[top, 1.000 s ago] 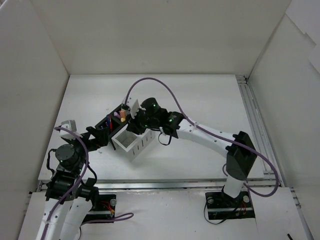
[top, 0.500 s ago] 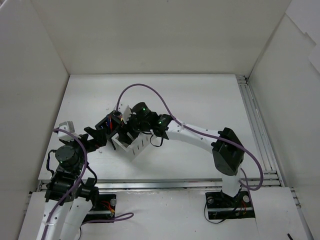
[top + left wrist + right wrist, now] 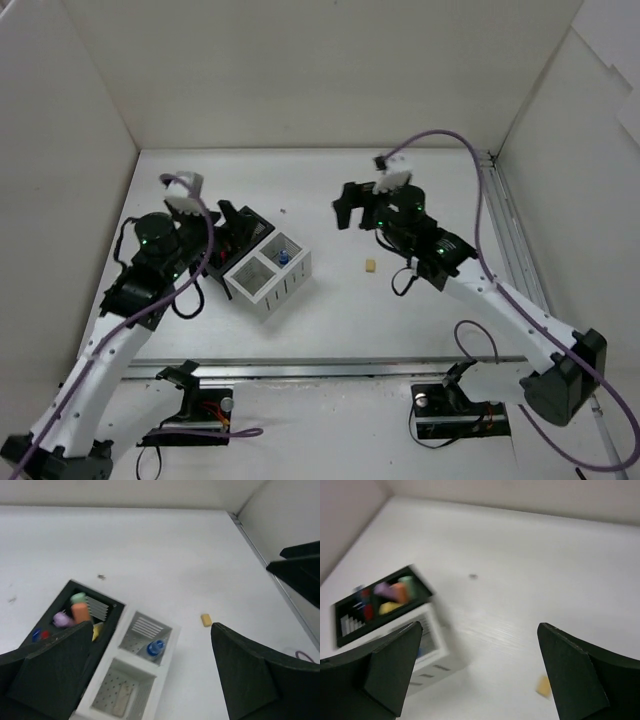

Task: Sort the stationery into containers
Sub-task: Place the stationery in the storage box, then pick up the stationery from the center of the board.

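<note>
One beige eraser (image 3: pixel 370 265) is noted loose near the centre of the tabletop (image 3: pixel 430 180), slightly toward the right edge, apart from the white box (image 3: pixel 268 290). It is judged light, small and rubbery, best pinched across its short sides. No legible markings are found. The left tool (image 3: pixel 150 626) and right tool (image 3: pixel 480 626) are spread wide, empty.

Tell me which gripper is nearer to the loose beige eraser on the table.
Right. The right gripper is just beyond the eraser, toward the back wall; the left gripper is past the white box, by the black box.
</note>
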`<action>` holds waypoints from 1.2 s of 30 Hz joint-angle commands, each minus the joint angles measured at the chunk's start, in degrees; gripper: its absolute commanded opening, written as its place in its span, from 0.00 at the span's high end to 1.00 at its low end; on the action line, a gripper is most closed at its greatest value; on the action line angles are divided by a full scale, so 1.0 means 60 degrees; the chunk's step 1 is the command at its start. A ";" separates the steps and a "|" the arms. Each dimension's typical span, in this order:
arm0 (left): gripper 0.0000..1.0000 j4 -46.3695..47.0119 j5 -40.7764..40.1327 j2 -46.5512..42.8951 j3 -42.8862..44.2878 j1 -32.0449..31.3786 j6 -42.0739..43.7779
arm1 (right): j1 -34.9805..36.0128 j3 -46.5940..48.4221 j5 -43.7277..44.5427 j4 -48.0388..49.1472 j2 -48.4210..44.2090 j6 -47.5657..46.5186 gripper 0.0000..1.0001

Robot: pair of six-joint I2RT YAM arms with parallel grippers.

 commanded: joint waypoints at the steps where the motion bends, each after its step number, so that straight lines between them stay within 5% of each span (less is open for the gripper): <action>1: 0.00 0.0455 0.0201 0.1902 0.1427 -0.1895 0.1279 | -0.1134 -0.1051 0.3670 -0.1531 -0.1300 0.2510 0.02; 6: 0.00 -0.0426 -0.0022 0.5004 0.3786 -0.3470 0.2174 | -0.3112 -0.2546 0.5386 -0.3749 -0.3629 0.4077 0.02; 17: 0.00 -0.2828 -0.0562 1.0968 0.8778 -0.5067 0.1574 | -0.4785 -0.3631 0.5828 -0.5876 -0.6532 0.3554 0.02; 31: 0.00 -0.3503 -0.1719 1.4004 1.0555 -0.5361 -0.0549 | -0.4844 -0.3763 0.5242 -0.6067 -0.6329 0.3583 0.02; 36: 0.17 -0.3431 -0.2262 1.4343 1.0601 -0.5449 -0.0770 | -0.4858 -0.3837 0.5139 -0.6067 -0.6284 0.3583 0.02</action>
